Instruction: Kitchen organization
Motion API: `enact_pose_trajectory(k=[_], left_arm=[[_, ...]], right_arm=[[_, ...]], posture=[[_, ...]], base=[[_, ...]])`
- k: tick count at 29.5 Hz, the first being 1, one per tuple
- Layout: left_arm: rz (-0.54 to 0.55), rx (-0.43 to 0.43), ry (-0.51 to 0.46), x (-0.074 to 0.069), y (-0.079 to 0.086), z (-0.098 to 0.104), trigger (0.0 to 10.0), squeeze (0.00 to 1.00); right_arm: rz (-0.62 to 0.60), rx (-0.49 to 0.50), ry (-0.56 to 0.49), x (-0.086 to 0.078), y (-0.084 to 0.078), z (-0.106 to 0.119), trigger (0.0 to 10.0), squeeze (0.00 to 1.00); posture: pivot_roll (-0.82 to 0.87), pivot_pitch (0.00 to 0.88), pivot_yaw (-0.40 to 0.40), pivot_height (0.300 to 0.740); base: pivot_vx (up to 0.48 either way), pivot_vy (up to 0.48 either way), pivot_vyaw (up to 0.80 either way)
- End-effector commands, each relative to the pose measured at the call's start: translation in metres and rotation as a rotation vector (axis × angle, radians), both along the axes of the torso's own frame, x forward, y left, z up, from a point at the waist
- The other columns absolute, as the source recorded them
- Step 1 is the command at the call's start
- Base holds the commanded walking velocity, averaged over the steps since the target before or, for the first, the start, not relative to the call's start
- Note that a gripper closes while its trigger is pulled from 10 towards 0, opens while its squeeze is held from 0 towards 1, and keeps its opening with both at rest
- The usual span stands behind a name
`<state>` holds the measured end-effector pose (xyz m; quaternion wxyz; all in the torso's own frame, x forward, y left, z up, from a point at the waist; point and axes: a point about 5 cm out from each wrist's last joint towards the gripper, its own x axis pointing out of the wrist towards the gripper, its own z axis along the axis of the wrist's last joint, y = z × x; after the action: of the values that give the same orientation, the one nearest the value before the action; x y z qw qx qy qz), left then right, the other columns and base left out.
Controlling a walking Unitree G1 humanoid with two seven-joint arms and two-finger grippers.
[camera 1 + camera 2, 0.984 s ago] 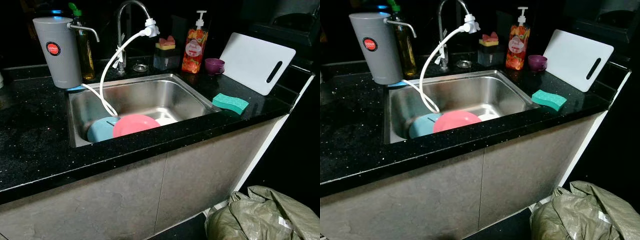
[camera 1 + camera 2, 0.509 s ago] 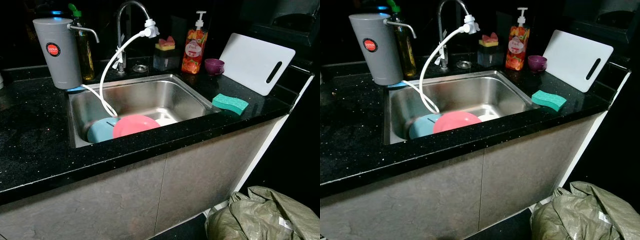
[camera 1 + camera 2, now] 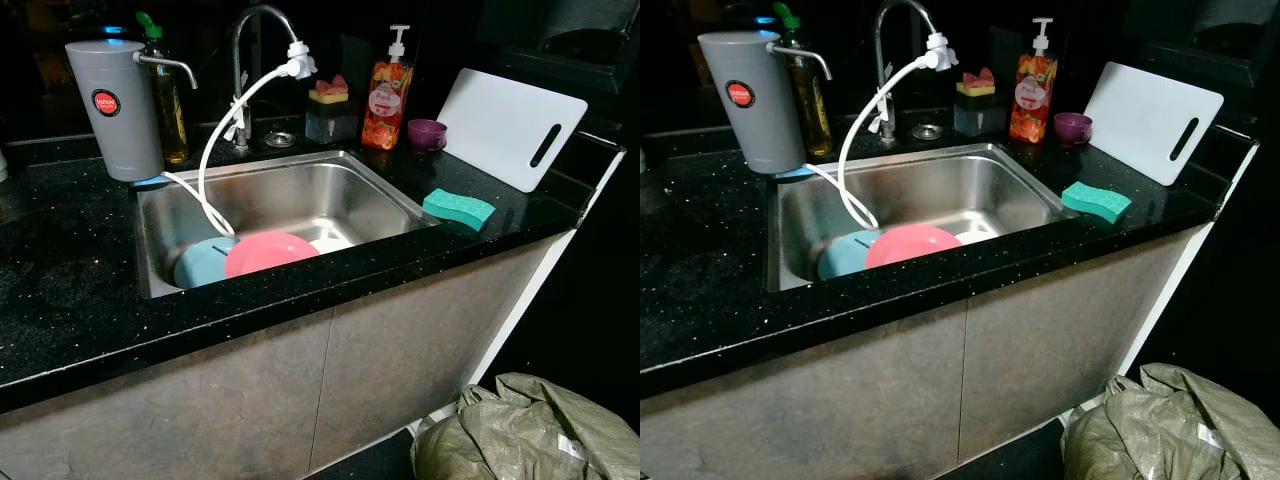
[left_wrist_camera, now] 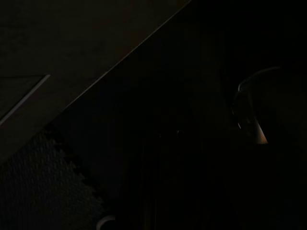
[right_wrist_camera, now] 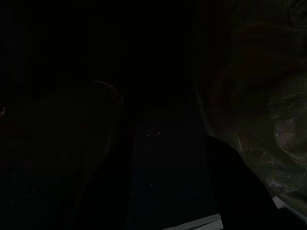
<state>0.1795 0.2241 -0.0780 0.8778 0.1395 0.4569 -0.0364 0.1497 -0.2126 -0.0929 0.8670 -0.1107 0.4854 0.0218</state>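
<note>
— What can you see in the right wrist view?

— Very little, it is very dark. On one side there is a crumpled olive-green sack of woven plastic (image 5: 254, 96); its wrinkled cloth catches a bit of light.

— And beside the sack?

— A black floor strip with tiny pale specks (image 5: 163, 177). It touches the sack's edge. A thin pale line (image 5: 196, 224) crosses its end.

— Anything on the other side?

— A big dark rounded shape (image 5: 57, 158) with a faint curved rim. I cannot tell what it is.

— The fingers?

— I cannot make them out in this darkness.
</note>
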Motion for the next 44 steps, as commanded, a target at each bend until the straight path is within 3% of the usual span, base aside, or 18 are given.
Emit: enact_pose_trajectory(k=[1, 24, 44], left_arm=[[-0.016, 0.014, 0.027, -0.006, 0.0042, -0.002, 10.0, 0.0], [-0.028, 0.01, 0.008, 0.0008, 0.0009, 0.0005, 10.0, 0.0], [-0.017, 0.012, 0.028, -0.0054, 0.0015, -0.0025, 10.0, 0.0]], right_arm=[[-0.018, -0.003, 0.029, -0.008, -0.0014, -0.0031, 10.0, 0.0], [-0.024, -0.002, 0.036, -0.0118, -0.0017, -0.0044, 10.0, 0.0], [-0.022, -0.002, 0.039, -0.0128, -0.0011, -0.0049, 10.0, 0.0]], posture=[[0.01, 0.107, -0.02, 0.74], [0.01, 0.106, -0.017, 0.74], [0.01, 0.11, -0.02, 0.74]], base=[[0.0, 0.0, 0.0], [0.0, 0.0, 0.0], [0.0, 0.0, 0.0]])
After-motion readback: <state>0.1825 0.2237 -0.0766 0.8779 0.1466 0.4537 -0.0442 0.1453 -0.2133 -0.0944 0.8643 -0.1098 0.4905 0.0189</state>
